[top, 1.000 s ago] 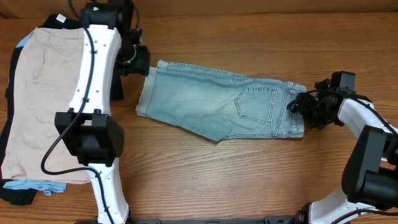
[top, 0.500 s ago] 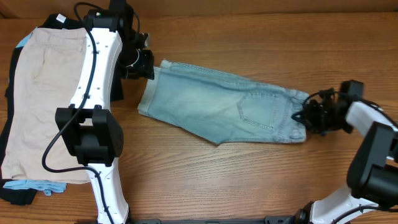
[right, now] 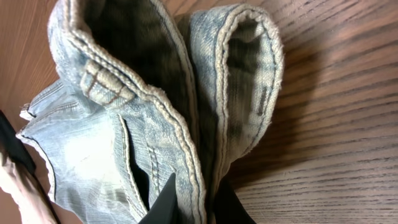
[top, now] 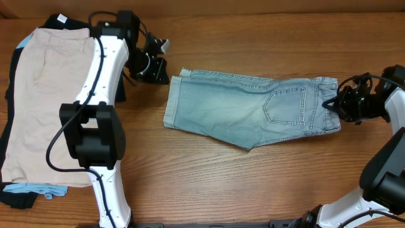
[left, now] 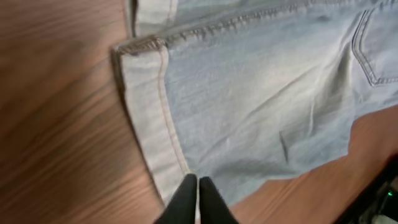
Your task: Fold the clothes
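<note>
Light blue denim shorts (top: 247,107) lie flat across the middle of the table, cuffs to the left and waistband to the right. My right gripper (top: 334,104) is shut on the waistband (right: 186,118), whose bunched denim runs between its two black fingers (right: 166,202). My left gripper (top: 159,71) sits just left of the shorts' far cuff corner. Its jaws are shut with nothing between them. In the left wrist view the left gripper (left: 198,182) points at the pale folded cuff (left: 152,124).
A stack of clothes sits at the table's left side, with a beige garment (top: 44,95) on top, black fabric (top: 16,196) under it and a light blue piece (top: 44,189) at the near end. The left arm's white links (top: 95,82) reach over that stack.
The right gripper has pulled the shorts to the right by the waistband. The left gripper has closed, and the cuff has slid away from it.
</note>
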Robot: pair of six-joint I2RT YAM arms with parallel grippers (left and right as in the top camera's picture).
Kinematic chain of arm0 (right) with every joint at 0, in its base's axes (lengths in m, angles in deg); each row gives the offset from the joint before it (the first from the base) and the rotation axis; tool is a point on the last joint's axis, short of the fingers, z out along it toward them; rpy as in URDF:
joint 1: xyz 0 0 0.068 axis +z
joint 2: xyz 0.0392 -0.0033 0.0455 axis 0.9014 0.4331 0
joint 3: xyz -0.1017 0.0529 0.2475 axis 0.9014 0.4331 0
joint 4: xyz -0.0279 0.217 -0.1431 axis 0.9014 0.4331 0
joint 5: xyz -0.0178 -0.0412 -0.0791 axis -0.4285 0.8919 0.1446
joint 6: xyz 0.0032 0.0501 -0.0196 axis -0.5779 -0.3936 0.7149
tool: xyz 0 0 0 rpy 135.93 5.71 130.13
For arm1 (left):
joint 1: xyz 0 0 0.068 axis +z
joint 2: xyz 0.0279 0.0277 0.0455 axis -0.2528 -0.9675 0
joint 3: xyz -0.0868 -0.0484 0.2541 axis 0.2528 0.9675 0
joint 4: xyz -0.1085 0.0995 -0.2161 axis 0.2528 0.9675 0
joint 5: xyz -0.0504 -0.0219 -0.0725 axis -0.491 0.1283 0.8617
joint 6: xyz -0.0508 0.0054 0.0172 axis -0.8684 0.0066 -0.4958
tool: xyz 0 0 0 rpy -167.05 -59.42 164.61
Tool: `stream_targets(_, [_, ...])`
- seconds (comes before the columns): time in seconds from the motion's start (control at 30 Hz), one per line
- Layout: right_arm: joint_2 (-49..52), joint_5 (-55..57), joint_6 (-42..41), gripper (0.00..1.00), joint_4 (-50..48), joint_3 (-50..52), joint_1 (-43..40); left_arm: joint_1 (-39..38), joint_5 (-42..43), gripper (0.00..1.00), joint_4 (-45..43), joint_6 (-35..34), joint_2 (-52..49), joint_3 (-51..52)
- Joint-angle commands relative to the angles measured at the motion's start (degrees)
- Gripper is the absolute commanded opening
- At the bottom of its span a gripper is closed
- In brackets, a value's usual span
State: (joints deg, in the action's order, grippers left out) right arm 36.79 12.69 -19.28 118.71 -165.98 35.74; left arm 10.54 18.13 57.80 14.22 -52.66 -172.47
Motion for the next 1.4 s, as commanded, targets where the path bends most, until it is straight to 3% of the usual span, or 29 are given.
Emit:
stream_targets(0.0, [-0.4, -0.6, 1.1, 0.04, 0.3, -2.4, 0.1, -1.4, 5.4, 0.04, -3.0, -0.2, -0.3, 5.7])
stream_targets(0.13, [-0.4, -0.6, 0.9, 0.04, 0.5, -2.8, 0.1, -2.3, 8.4, 0.04, -9.8, -4.6, -0.3, 11.8])
stream_targets(0.53, [-0.4, -0.5, 0.5, 0.04, 5.0, -8.0, -0.1, -3.8, -8.2, 0.04, -23.1, -23.4, -0.3, 25.4])
stream_targets(0.73, [-0.4, 2.8, 0.9, 0.04, 14.9, -16.1, 2.4, -5.3, -8.5, 0.04, -26.2, -24.5, -0.3, 26.8])
stream_targets(1.17, [-0.9, 2.7, -4.7, 0.04, 14.4, -16.7, 25.5, -6.5, -6.3, 0.04, -27.6, -25.0, -0.3, 26.8])
stream_targets(1.37, [-0.9, 3.0, -15.5, 0.04, 5.1, -16.7, 38.1, -6.5, -6.4, 0.05, -27.8, -24.9, -0.3, 26.8])
